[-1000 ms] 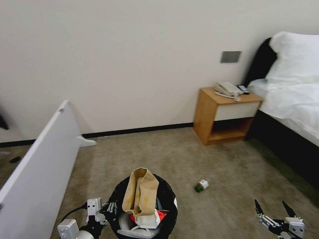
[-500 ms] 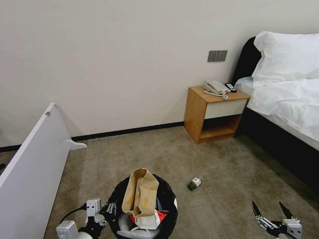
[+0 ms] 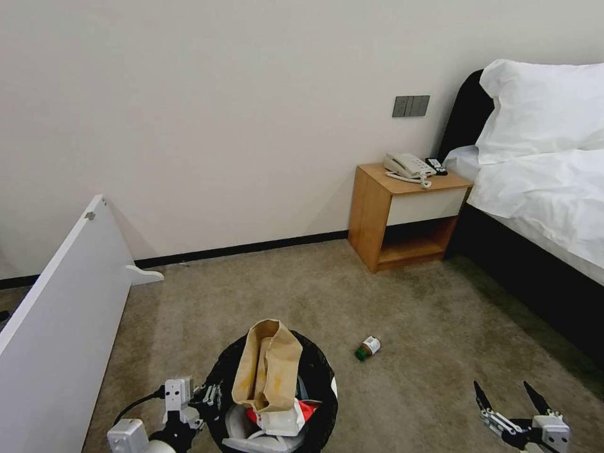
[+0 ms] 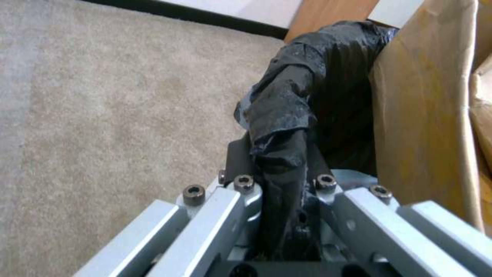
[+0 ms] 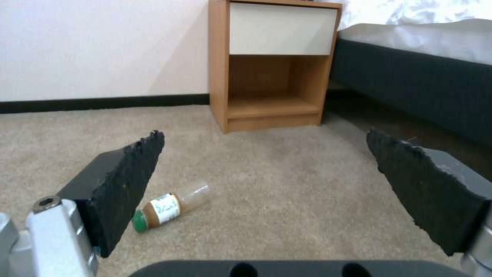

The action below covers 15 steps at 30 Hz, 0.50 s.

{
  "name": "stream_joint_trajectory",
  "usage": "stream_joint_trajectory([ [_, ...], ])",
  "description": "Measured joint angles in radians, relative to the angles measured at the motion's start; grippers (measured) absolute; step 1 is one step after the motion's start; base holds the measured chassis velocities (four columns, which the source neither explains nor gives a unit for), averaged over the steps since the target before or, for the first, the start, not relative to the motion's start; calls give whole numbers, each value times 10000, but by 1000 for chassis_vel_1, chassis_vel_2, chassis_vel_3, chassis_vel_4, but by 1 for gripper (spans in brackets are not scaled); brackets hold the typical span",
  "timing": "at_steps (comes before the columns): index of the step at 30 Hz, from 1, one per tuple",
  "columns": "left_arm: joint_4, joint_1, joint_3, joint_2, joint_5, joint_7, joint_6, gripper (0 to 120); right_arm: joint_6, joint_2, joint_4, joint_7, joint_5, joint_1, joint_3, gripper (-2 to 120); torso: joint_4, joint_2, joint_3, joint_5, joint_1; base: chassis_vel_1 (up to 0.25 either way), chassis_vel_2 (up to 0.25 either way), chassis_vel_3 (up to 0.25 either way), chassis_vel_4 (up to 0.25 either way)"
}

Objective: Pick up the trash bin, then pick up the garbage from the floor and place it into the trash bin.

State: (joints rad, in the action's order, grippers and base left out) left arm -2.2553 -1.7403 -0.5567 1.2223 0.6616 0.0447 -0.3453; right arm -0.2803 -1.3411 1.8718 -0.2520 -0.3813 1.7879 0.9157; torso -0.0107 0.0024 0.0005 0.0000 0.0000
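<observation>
Left claw (image 4: 279, 192) clamped on trash bin (image 3: 318, 377) liner. Right claw (image 3: 508, 402) spread wide, above carpet near bottle (image 5: 172, 206); best lowered straddling bottle's middle.

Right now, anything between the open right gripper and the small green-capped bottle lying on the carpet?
Nothing: bare beige carpet between the right gripper and the small green-capped bottle, seen in the head view and the right wrist view.

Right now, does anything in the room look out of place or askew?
Yes. A small green-capped bottle lies on its side on the carpet, ahead of the open right claw. A white board leans tilted at the left. In the trash bin, held by the left claw, a brown paper bag sticks up above the rim.
</observation>
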Motion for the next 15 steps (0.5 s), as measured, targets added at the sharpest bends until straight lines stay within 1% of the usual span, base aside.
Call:
stream_joint_trajectory([
  [4,0,6,-14,-2,-16,-1,1,4,-6,5,-5,-32,-1,-13,-1,100,-1,-1,1,0,0,-78,64,54,-83],
  [11,36,-6,-205,-13,-21,-1,22,4,-52,36,-7,-124,-13,-23,-53,100,1,-1,2,0,0,-101,108,109,-110],
  [15,31,-17,-239,-17,-5,-1,25,4,-64,38,-29,-151,-15,-42,-72,100,1,-1,2,-1,0,-95,104,110,-102],
])
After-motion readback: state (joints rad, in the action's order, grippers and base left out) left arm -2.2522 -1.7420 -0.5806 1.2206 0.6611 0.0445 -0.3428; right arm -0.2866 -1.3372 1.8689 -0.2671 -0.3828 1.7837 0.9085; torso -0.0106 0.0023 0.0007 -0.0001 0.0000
